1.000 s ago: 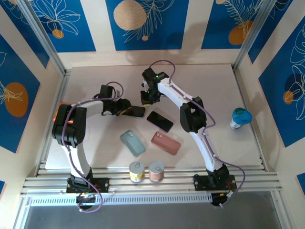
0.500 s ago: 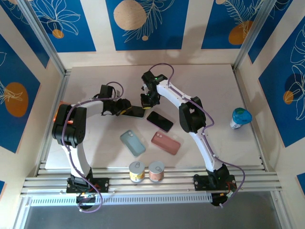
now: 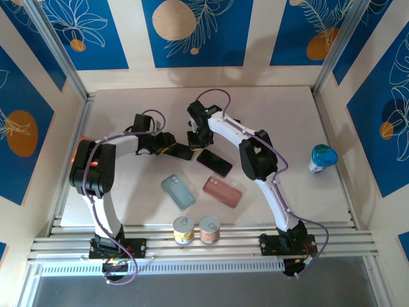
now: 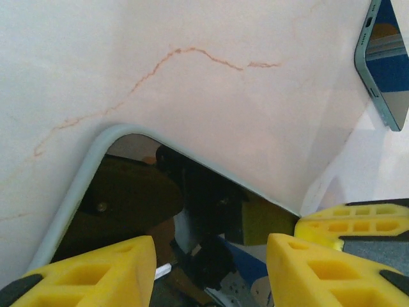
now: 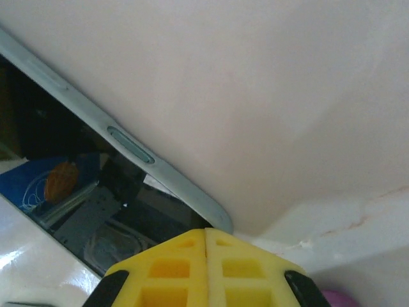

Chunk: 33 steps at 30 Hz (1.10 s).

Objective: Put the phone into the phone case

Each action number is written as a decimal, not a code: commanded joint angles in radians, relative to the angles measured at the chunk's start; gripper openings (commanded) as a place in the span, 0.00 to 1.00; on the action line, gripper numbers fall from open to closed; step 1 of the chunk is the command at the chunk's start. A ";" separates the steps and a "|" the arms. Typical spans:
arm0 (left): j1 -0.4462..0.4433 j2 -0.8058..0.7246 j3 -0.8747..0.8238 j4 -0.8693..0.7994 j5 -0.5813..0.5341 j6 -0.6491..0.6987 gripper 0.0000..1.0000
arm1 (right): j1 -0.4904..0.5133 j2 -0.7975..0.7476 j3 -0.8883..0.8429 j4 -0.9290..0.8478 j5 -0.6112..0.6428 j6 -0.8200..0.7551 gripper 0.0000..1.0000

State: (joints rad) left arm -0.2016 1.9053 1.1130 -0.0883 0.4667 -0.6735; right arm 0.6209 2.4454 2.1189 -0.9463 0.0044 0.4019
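Note:
A dark phone (image 3: 184, 152) with a pale rim lies on the table left of centre. My left gripper (image 3: 165, 147) is at its left end, open, its yellow fingers (image 4: 83, 272) spread wide over the phone (image 4: 147, 192). The right gripper (image 3: 193, 138) is shut, fingertips pressed together (image 5: 206, 256), right at the phone's edge (image 5: 77, 185) on its far right end. A second dark phone (image 3: 215, 162) lies just right of them, its edge showing in the left wrist view (image 4: 383, 70). Nearer me lie a blue-grey case (image 3: 177, 192) and a pink case (image 3: 222, 191).
Two small cans (image 3: 183, 229) (image 3: 209, 229) stand at the near rail. A blue-lidded cup (image 3: 321, 158) stands at the right. Aluminium frame rails run along the left (image 3: 70, 160) and right sides of the table.
My right gripper has come left and down onto the phone's right end, and the phone has turned slightly. The left arm has stayed put.

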 commanded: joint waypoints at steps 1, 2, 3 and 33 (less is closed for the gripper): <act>0.005 0.014 -0.040 -0.032 -0.015 0.009 0.51 | 0.072 0.076 -0.098 -0.123 -0.031 0.002 0.00; 0.004 0.015 -0.041 -0.031 -0.013 0.007 0.51 | 0.074 0.078 -0.096 -0.139 -0.030 0.007 0.00; 0.004 0.014 -0.042 -0.031 -0.011 0.008 0.51 | 0.078 0.069 -0.100 -0.151 -0.034 0.007 0.00; 0.010 0.365 0.602 -0.283 -0.019 0.094 0.51 | -0.036 0.036 0.039 0.084 -0.179 0.230 0.00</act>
State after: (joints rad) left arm -0.1982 2.2242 1.6405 -0.3138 0.4629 -0.6102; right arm 0.6044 2.4493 2.1109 -0.8700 -0.1368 0.5915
